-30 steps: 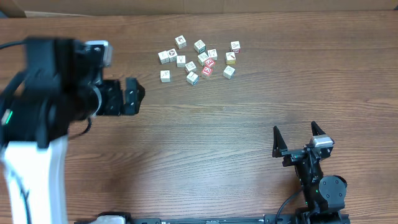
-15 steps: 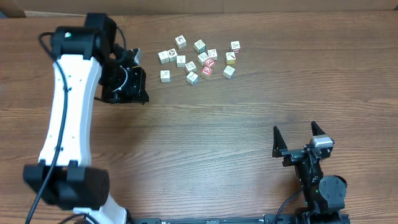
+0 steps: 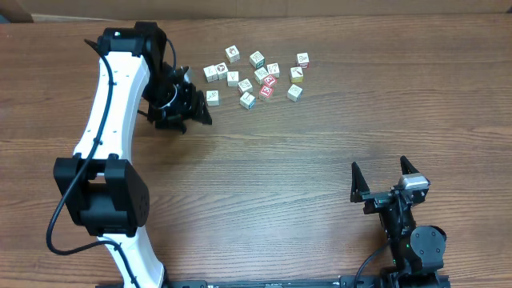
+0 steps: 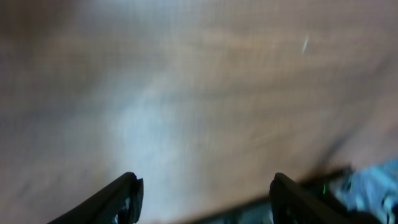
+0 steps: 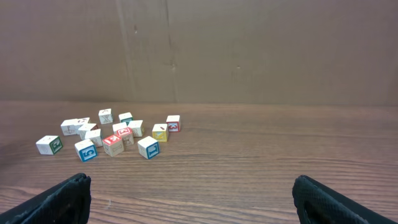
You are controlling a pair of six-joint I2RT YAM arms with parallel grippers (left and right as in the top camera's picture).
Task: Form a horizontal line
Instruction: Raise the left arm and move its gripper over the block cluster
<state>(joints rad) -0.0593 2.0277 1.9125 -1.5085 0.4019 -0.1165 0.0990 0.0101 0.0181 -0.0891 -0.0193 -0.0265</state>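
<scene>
While I am watching from overhead, the cubes (image 3: 262, 74) are lying loosely scattered at upper centre, not yet lined up, their face marks too small to read. My left gripper (image 4: 202, 196) is hovering just left of them, fingers apart. The right gripper (image 3: 381, 170) is sitting spread at lower right. Bare table (image 3: 280, 176) is lying open between.

The left tool (image 3: 192, 98) hangs just beside scattered cubes (image 3: 258, 77) on the tabletop (image 3: 280, 160); the right tool (image 3: 386, 170), fingers spread, sits well apart.
</scene>
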